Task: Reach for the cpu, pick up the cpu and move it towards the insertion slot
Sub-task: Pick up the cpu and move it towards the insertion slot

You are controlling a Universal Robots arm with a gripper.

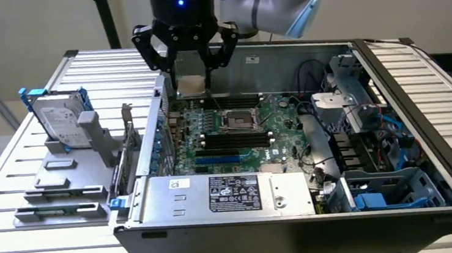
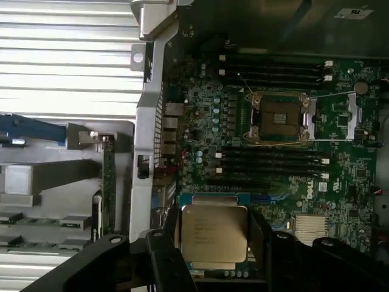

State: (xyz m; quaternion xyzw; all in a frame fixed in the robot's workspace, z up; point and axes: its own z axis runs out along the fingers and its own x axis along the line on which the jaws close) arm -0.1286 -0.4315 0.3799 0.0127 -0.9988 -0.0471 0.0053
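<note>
Exterior view: gripper [image 1: 191, 74] poised above the rear edge of the open case [image 1: 419, 85], fingers pinching the cpu [image 1: 190, 85], chip lifted clear of the board [image 1: 235, 132]. Slot [image 1: 238, 120] near the board's middle, well apart from the chip, toward the case's rear. Wrist view: cpu [image 2: 214, 233] flat between the two fingers [image 2: 159, 255], silvery top square to the camera; slot [image 2: 278, 118] open, dark centre exposed, memory slots [image 2: 273, 68] flanking it. Advice for the carry: keep chip level, hold grip steady, travel above board parts, align edges to the frame.

Both views downward over the motherboard [image 1: 234, 126]
</note>
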